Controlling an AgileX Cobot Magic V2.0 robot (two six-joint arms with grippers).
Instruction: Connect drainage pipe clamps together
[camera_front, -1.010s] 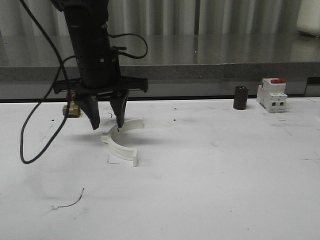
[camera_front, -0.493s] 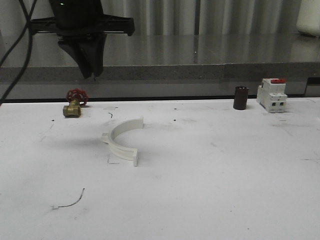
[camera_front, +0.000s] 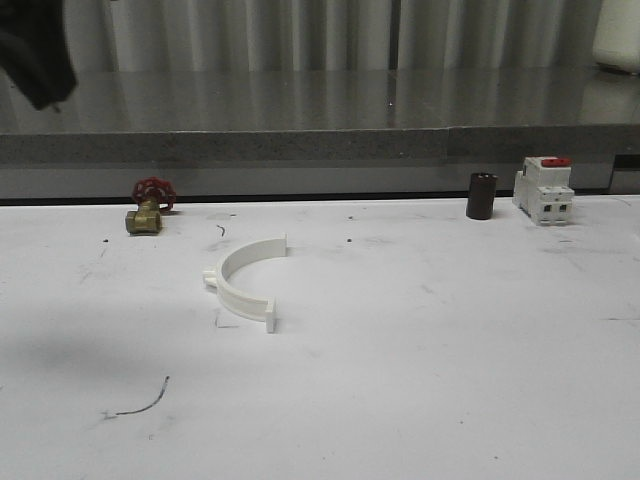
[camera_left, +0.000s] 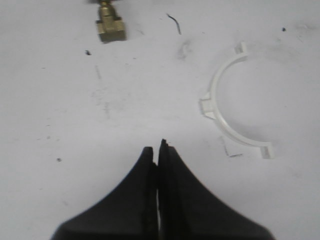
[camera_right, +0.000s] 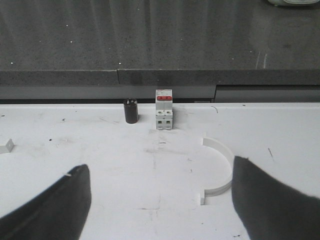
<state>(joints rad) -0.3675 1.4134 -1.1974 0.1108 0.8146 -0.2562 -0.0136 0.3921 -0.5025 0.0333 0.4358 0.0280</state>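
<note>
White tabletop (camera_front: 420, 400): one clamp half (camera_front: 243, 281) lies loose, well apart from the other (camera_right: 220, 170). Left gripper (camera_left: 159, 152) is closed on nothing; right gripper (camera_right: 160, 200) is spread wide. Joining not yet begun; one half must be grasped next.

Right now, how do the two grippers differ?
The left gripper is shut, its fingers pressed together; the right gripper is spread wide open. The left gripper looks down on the half-ring by the valve and the brass valve; the right gripper faces the half-ring near the breaker, the breaker and a dark cylinder. Both are black and hold nothing.
</note>
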